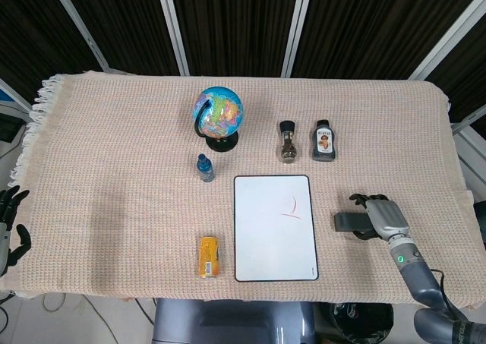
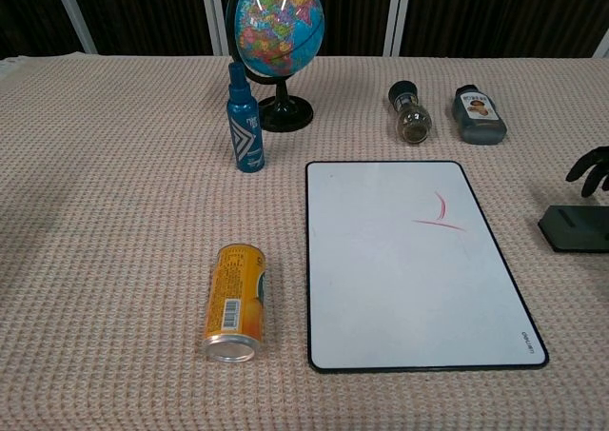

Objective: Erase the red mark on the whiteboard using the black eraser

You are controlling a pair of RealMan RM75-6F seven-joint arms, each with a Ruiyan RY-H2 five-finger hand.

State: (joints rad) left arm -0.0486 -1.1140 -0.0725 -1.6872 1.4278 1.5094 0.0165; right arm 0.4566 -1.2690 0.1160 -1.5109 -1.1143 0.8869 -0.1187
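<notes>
The white whiteboard [image 1: 275, 238] lies flat at the table's front middle, with a short red mark [image 1: 291, 208] in its upper right part; the chest view shows the whiteboard [image 2: 400, 288] and the mark [image 2: 438, 217] as well. Just right of it lies the black eraser [image 1: 345, 222], also seen as the eraser [image 2: 574, 229] at the chest view's right edge. My right hand [image 1: 380, 219] hovers over the eraser's right end with fingers [image 2: 590, 169] apart, holding nothing. Over the table's left edge, my left hand [image 1: 11, 222] is empty with fingers spread.
A globe [image 1: 218, 110], a blue spray bottle [image 1: 205, 167], a small grinder [image 1: 287, 141] and a dark bottle [image 1: 323, 140] are behind the board. A yellow can [image 1: 209, 256] lies on its side left of the board. A beige woven cloth [image 1: 114, 169] covers the table.
</notes>
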